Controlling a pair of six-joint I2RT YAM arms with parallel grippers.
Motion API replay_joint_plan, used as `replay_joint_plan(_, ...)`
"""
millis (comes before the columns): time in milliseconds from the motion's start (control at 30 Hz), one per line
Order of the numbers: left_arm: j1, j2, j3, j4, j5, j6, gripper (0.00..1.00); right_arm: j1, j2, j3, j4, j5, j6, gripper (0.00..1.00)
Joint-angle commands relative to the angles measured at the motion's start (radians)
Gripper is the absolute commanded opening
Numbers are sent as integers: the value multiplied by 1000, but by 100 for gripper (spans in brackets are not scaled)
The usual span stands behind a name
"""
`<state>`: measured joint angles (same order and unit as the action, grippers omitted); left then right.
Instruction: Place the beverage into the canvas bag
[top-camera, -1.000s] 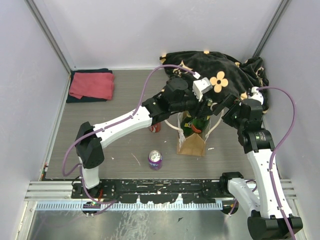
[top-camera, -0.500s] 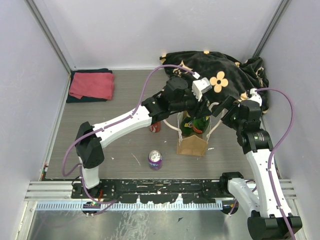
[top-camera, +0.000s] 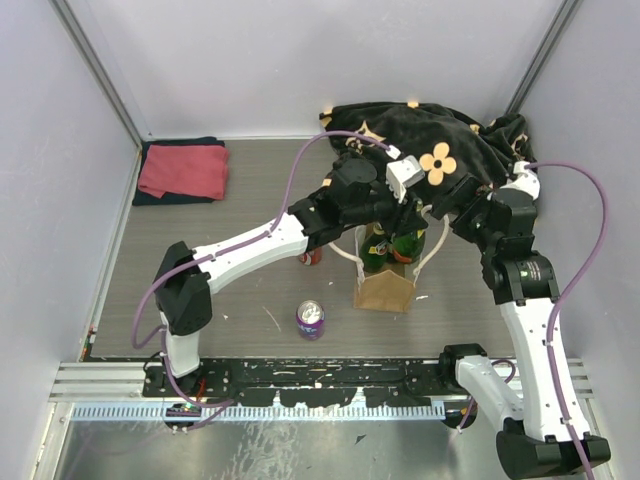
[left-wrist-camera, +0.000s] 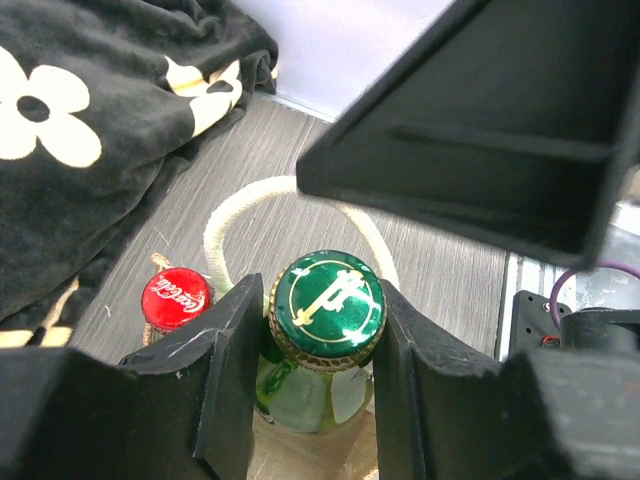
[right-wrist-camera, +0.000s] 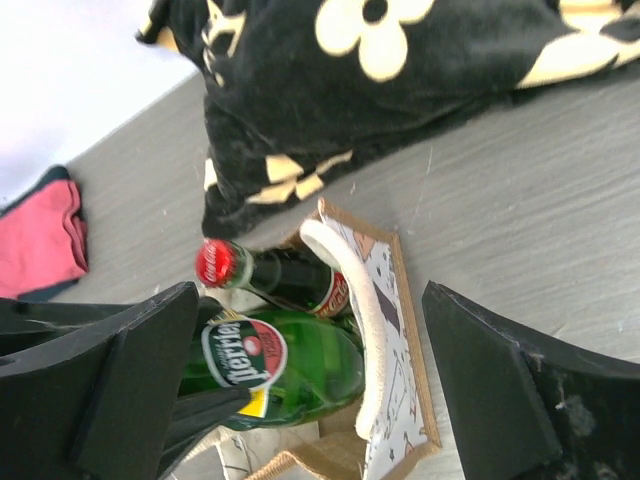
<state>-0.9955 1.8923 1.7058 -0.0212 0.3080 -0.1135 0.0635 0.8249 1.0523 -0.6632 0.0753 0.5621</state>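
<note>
The tan canvas bag (top-camera: 383, 290) stands upright mid-table with cream loop handles (left-wrist-camera: 225, 225). A green Perrier bottle (top-camera: 405, 245) stands inside it beside a Coca-Cola bottle (top-camera: 375, 245) with a red cap (left-wrist-camera: 176, 298). My left gripper (top-camera: 400, 215) is above the bag, shut on the green bottle's neck just under its green cap (left-wrist-camera: 328, 297). My right gripper (top-camera: 445, 215) is open and empty at the bag's right side. In the right wrist view the green bottle (right-wrist-camera: 300, 370), the cola bottle (right-wrist-camera: 290, 275) and the bag's rim (right-wrist-camera: 405, 400) lie between its open fingers.
A black flower-patterned blanket (top-camera: 440, 150) is heaped at the back right, close behind the bag. A purple can (top-camera: 310, 318) stands in front of the bag to the left, and a red can (top-camera: 311, 255) is under the left arm. A red towel (top-camera: 183, 170) lies at the back left.
My right arm has risen a little, still at the bag. My left gripper stays shut on the green bottle in the bag.
</note>
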Motion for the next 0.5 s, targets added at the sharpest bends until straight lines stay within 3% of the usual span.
replay_joint_plan(0,3,-24,-3,187,1,-23,0,2,-1,93,40,88,-30,100)
replay_joint_plan(467,3,-1,-159,315,-31,28,0,3,33,83,69,114,-41,100)
